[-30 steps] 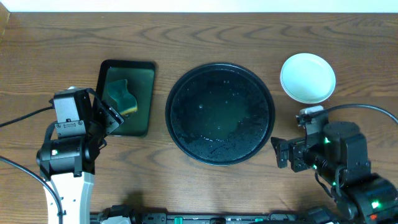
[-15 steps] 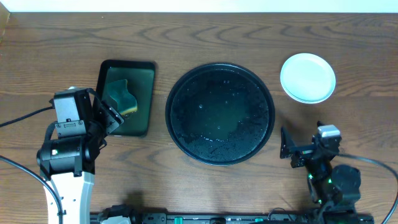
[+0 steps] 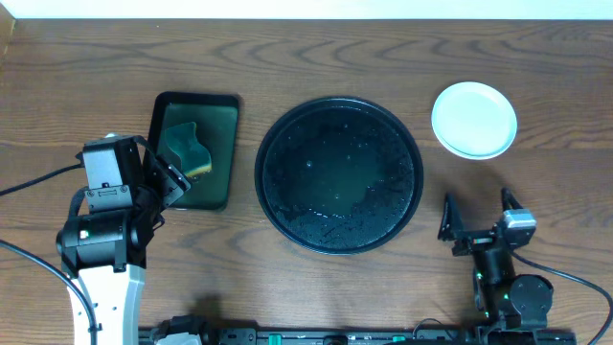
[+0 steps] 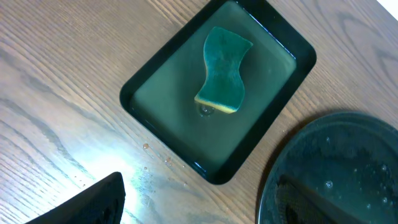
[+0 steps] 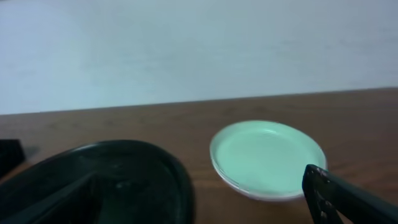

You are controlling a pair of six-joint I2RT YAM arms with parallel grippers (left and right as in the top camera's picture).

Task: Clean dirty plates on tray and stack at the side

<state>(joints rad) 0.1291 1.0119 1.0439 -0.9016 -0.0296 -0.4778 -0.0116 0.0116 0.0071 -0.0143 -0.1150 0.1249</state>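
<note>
Plates [image 3: 474, 119] sit stacked on the table [image 3: 536, 57] right of the tray [image 3: 287, 125], clear of it; from above only the top one shows, so their number is unclear, though the right wrist view hints at a white rim under a mint one. The right gripper [image 3: 477, 217] gapes wide near the table's front edge, having lowered and swung toward the stack within the last second, while the left gripper [image 4: 199, 182], also spread wide, has stayed beside the rectangular tray [image 3: 196, 97].
</note>
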